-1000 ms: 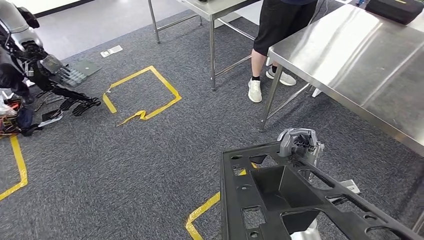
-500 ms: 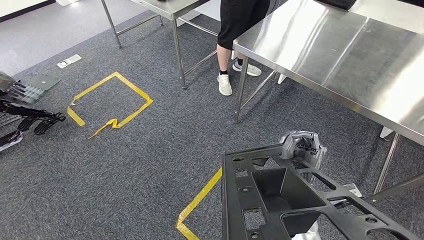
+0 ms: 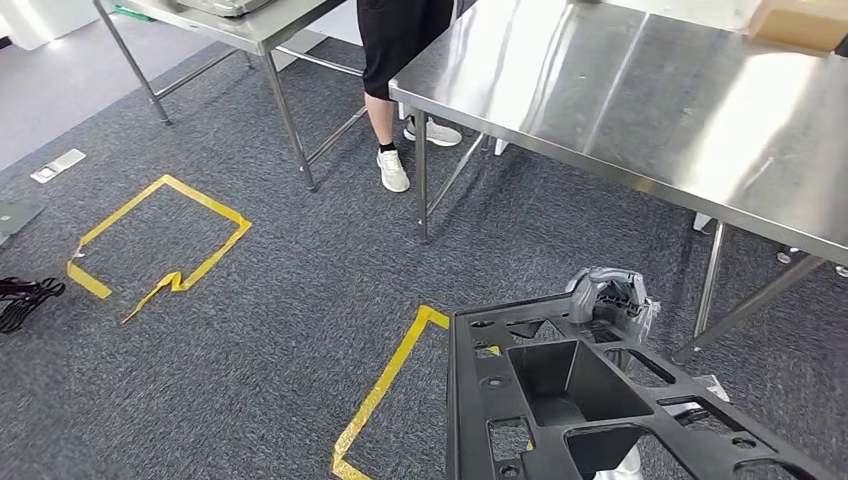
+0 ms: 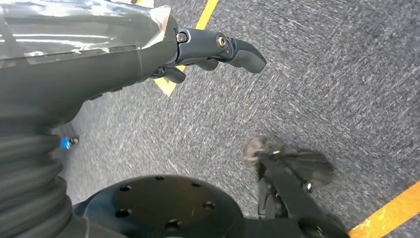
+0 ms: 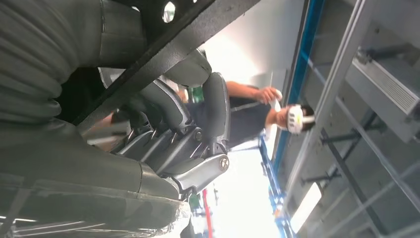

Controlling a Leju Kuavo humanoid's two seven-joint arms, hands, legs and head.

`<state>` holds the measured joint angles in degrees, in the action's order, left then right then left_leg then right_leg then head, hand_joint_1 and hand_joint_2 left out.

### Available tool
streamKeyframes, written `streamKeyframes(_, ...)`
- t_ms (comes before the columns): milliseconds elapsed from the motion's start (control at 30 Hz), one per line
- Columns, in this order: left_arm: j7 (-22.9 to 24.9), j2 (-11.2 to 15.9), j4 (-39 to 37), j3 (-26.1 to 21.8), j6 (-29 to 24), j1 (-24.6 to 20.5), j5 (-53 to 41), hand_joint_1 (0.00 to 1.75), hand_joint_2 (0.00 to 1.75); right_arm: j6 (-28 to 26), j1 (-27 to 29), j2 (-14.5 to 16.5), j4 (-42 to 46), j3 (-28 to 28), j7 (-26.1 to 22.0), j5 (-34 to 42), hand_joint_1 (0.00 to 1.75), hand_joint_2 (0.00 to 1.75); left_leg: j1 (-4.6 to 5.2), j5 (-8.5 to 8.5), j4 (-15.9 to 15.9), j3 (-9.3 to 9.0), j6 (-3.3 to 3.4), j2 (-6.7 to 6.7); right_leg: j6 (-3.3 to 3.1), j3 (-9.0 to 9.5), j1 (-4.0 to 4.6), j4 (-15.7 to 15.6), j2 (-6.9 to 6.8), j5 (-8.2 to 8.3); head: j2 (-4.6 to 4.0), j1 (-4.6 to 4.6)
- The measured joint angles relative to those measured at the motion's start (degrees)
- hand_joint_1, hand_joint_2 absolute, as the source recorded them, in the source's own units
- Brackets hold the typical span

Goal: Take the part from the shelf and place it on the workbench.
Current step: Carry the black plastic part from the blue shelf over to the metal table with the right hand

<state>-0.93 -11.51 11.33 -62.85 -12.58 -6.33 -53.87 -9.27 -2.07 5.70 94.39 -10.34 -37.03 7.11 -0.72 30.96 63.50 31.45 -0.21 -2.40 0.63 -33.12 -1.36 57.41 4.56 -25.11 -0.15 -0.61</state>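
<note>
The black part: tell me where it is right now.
In the head view the black part is at the lower right, gripped at its far edge by the right hand, above the carpet just short of the steel workbench.

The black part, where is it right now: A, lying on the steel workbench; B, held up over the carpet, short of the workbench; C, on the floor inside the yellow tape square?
B: the black part is gripped by the right hand above the carpet, with the workbench ahead.
</note>
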Motion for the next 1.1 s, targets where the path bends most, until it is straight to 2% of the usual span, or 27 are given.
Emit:
streamKeyframes(33, 0.0, 0.0, 0.0, -0.1, 0.0, 0.2, 0.0, 0.0, 1.75, 0.0, 0.0, 0.0, 0.1, 0.1, 0.0, 0.0, 1.75, 1.75, -0.31, -1.17, -3.3, -1.37, -0.09, -1.69, 0.23, -0.28, 0.08, 0.2, 0.77, 0.09, 0.0, 0.01)
streamKeyframes(67, 0.0, -0.1, -0.1, -0.2, 0.0, 0.4, 0.0, 0.0, 1.75, 0.0, 0.0, 0.0, 0.3, 0.1, 0.0, 0.0, 1.75, 1.75, -0.44, -1.51, -5.2, -2.02, -0.07, -2.97, 0.61, -0.75, 0.13, 0.3, 1.45, 0.29, 0.0, -0.02)
streamKeyframes(100, 0.1, -0.1, -0.1, -0.3, 0.0, 0.6, 0.0, 0.0, 1.75, 0.0, 0.0, 0.1, 0.4, 0.2, 0.0, 0.0, 1.75, 1.75, -0.37, -1.23, -5.9, -2.1, 0.11, -3.54, 1.1, -1.27, 0.11, 0.3, 2.14, 0.56, 0.0, -0.04)
streamKeyframes(133, 0.1, -0.1, -0.1, -0.4, 0.0, 0.8, -0.1, 0.0, 1.75, 0.0, 0.2, 0.1, 0.5, 0.3, 0.0, -0.1, 1.75, 1.75, -0.21, -1.19, -6.2, -2.06, 0.53, -2.98, 1.65, -1.79, 0.01, 0.2, 2.9, 0.88, 0.0, -0.04)
streamKeyframes(167, 0.2, -0.1, -0.1, -0.5, 0.0, 1.0, -0.1, 0.0, 1.75, -0.1, 0.4, 0.1, 0.6, 0.3, 0.0, -0.1, 1.75, 1.75, -0.14, -1.37, -6.3, -2.0, 1.07, -2.13, 2.07, -2.28, -0.11, 0.3, 2.91, 1.03, 0.0, -0.04)
streamKeyframes(233, 0.2, -0.1, -0.1, -0.6, -0.1, 1.4, 0.0, 0.0, 1.75, -0.1, 0.5, 0.0, 0.7, 0.5, 0.0, -0.1, 1.75, 1.75, -0.06, -1.89, -6.7, -2.01, 2.11, -0.52, 2.27, -3.85, 0.15, 2.5, 0.31, -0.01, 0.0, 0.26)
streamKeyframes(300, 0.0, -0.1, -0.2, -0.7, -0.1, 1.6, 0.3, 0.0, 1.75, -0.2, 0.5, 0.0, 0.8, 0.5, 0.0, -0.1, 1.75, 1.75, 0.17, -2.06, -6.9, -1.95, 2.66, 1.26, 1.86, -7.14, 0.43, 9.4, -3.02, -3.15, 0.0, 0.72)
streamKeyframes(367, -0.3, -0.1, -0.2, -1.0, -0.1, 1.8, 1.0, 0.0, 1.75, -0.4, 0.7, 0.0, 0.8, 0.5, 0.0, -0.1, 1.75, 1.75, 0.4, -2.02, -6.8, -1.89, 2.81, 3.19, 1.87, -10.18, 0.44, 16.5, -3.77, -5.67, 0.0, 0.97)
streamKeyframes(400, -0.6, -0.1, -0.2, -1.2, -0.1, 1.9, 1.3, 0.0, 1.75, -0.4, 0.8, 0.0, 0.8, 0.6, 0.0, -0.1, 1.75, 1.75, 0.45, -1.99, -6.8, -1.89, 2.83, 4.06, 2.16, -10.34, 0.42, 17.3, -3.91, -5.78, 0.0, 1.02)
streamKeyframes(433, -0.8, -0.1, -0.1, -1.4, -0.2, 1.9, 1.6, 0.0, 1.75, -0.4, 0.8, 0.0, 0.8, 0.7, 0.0, -0.1, 1.75, 1.75, 0.46, -1.95, -6.8, -1.94, 2.82, 4.84, 2.59, -9.26, 0.42, 15.7, -4.16, -5.07, 0.0, 1.07)
streamKeyframes(467, -1.1, -0.1, -0.1, -1.6, -0.2, 1.9, 2.0, 0.0, 1.75, -0.4, 0.8, 0.0, 0.8, 0.8, 0.0, -0.2, 1.75, 1.75, 0.46, -1.88, -6.8, -2.03, 2.75, 5.54, 3.02, -7.01, 0.42, 11.9, -4.79, -3.76, 0.0, 1.09)
streamKeyframes(500, -1.4, -0.1, -0.1, -1.9, -0.3, 1.8, 2.4, 0.0, 1.75, -0.5, 0.8, 0.0, 0.9, 0.9, 0.0, -0.3, 1.75, 1.75, 0.56, -1.76, -6.8, -2.14, 2.61, 6.16, 3.18, -4.45, 0.52, 7.3, -6.04, -2.57, 0.0, 1.13)
streamKeyframes(567, -1.9, -0.1, -0.2, -2.5, -0.6, 1.8, 3.3, 0.0, 1.75, -0.5, 0.8, 0.0, 1.1, 1.0, 0.0, -0.4, 1.75, 1.75, 0.93, -1.45, -6.8, -2.36, 2.15, 7.14, 2.73, -0.81, 0.93, 1.0, -7.7, -1.03, 0.0, 1.12)
streamKeyframes(600, -2.1, -0.1, -0.2, -2.8, -0.7, 1.8, 3.6, 0.0, 1.75, -0.6, 0.8, 0.0, 1.1, 1.1, 0.0, -0.4, 1.75, 1.75, 1.11, -1.33, -6.8, -2.46, 1.95, 7.56, 2.29, -0.32, 1.13, 0.2, -7.87, -0.94, 0.0, 1.11)
streamKeyframes(633, -2.1, -0.1, -0.2, -3.0, -0.8, 1.7, 3.8, 0.0, 1.75, -0.6, 0.8, 0.0, 1.2, 1.2, 0.0, -0.5, 1.75, 1.75, 1.18, -1.26, -6.8, -2.57, 1.78, 7.99, 1.96, -0.31, 1.27, 0.2, -7.23, -0.8, 0.0, 1.06)
streamKeyframes(667, -2.2, -0.1, -0.2, -3.2, -0.9, 1.7, 3.9, 0.0, 1.75, -0.6, 0.8, 0.0, 1.2, 1.2, 0.0, -0.5, 1.75, 1.75, 1.14, -1.11, -6.8, -2.64, 1.59, 8.36, 1.62, -0.36, 0.97, 0.1, -6.59, -0.68, 0.0, 1.05)
streamKeyframes(700, -2.2, -0.1, -0.2, -3.4, -1.0, 1.6, 3.9, 0.0, 1.75, -0.6, 0.8, 0.0, 1.2, 1.3, 0.0, -0.6, 1.75, 1.75, 1.02, -0.66, -6.4, -2.53, 1.33, 7.97, 1.33, -0.34, 0.68, 0.0, -6.03, -0.59, 0.0, 1.03)
streamKeyframes(733, -2.2, -0.1, -0.2, -3.5, -1.0, 1.5, 3.9, 0.0, 1.75, -0.7, 0.8, 0.0, 1.2, 1.4, 0.0, -0.6, 1.75, 1.75, 0.87, 0.35, -5.1, -2.0, 1.05, 6.9, 0.88, -0.31, 0.35, -0.1, -5.47, -0.47, 0.0, 0.94)
streamKeyframes(767, -2.2, -0.1, -0.2, -3.6, -1.0, 1.4, 3.9, 0.0, 1.75, -0.7, 0.7, 0.1, 1.3, 1.4, 0.0, -0.6, 1.75, 1.75, 0.7, 1.92, -2.5, -0.89, 0.76, 5.44, 0.44, -0.24, 0.01, -0.2, -4.94, -0.36, 0.0, 0.85)
streamKeyframes(800, -2.2, -0.1, -0.2, -3.7, -1.0, 1.4, 3.9, 0.0, 1.75, -0.7, 0.7, 0.2, 1.3, 1.4, 0.0, -0.7, 1.75, 1.75, 0.56, 3.83, 1.1, 0.78, 0.53, 3.84, 0.16, -0.27, -0.01, -0.2, -4.44, -0.32, 0.0, 0.75)
streamKeyframes(833, -2.2, -0.1, -0.2, -3.8, -1.0, 1.4, 3.9, 0.0, 1.75, -0.7, 0.7, 0.3, 1.3, 1.4, 0.0, -0.7, 1.75, 1.75, 0.46, 5.63, 5.2, 2.77, 0.37, 2.85, -0.06, -0.33, -0.02, -0.2, -3.88, -0.28, 0.0, 0.68)
streamKeyframes(867, -2.2, -0.1, -0.2, -3.9, -1.0, 1.5, 3.9, 0.0, 1.75, -0.7, 0.8, 0.3, 1.3, 1.5, 0.0, -0.7, 1.75, 1.75, 0.39, 6.69, 8.5, 4.49, 0.24, 2.43, -0.1, -0.36, -0.01, -0.2, -3.26, -0.26, 0.0, 0.68)
streamKeyframes(900, -2.2, -0.1, -0.2, -3.9, -1.0, 1.5, 3.9, 0.0, 1.75, -0.7, 0.8, 0.3, 1.3, 1.5, 0.0, -0.7, 1.75, 1.75, 0.31, 6.69, 10.2, 5.5, 0.15, 2.28, -0.08, -0.38, -0.02, -0.2, -2.65, -0.25, 0.0, 0.68)
streamKeyframes(933, -2.1, -0.1, -0.2, -3.9, -1.0, 1.5, 3.8, 0.0, 1.75, -0.7, 0.8, 0.4, 1.3, 1.5, 0.0, -0.7, 1.75, 1.75, 0.18, 5.43, 9.5, 5.43, 0.08, 2.23, -0.06, -0.34, -0.07, -0.1, -2.13, -0.24, 0.0, 0.67)
streamKeyframes(1000, -1.9, -0.1, -0.2, -3.9, -1.0, 1.6, 3.3, 0.0, 1.75, -0.6, 0.8, 0.4, 1.3, 1.5, 0.0, -0.8, 1.75, 1.75, -0.26, 0.93, 2.6, 2.6, -0.14, 2.01, 0.11, -0.3, -0.22, 0.2, -1.25, -0.3, 0.0, 0.63)
streamKeyframes(1033, -1.7, -0.1, -0.2, -3.9, -1.0, 1.5, 2.9, 0.0, 1.75, -0.6, 0.7, 0.4, 1.2, 1.5, 0.0, -1.0, 1.75, 1.75, -0.39, -0.69, -1.2, 1.0, -0.24, 1.64, 0.34, -0.44, -0.13, 0.5, -0.91, -0.37, 0.0, 0.58)
streamKeyframes(1100, -1.5, -0.1, -0.3, -3.8, -0.9, 1.5, 2.4, 0.0, 1.75, -0.6, 0.5, 0.4, 1.2, 1.4, 0.1, -1.3, 1.75, 1.75, -0.32, -1.69, -4.9, -0.33, 0.0, 0.99, 1.05, -0.88, 0.12, 0.8, -0.46, -0.31, 0.0, 0.52)
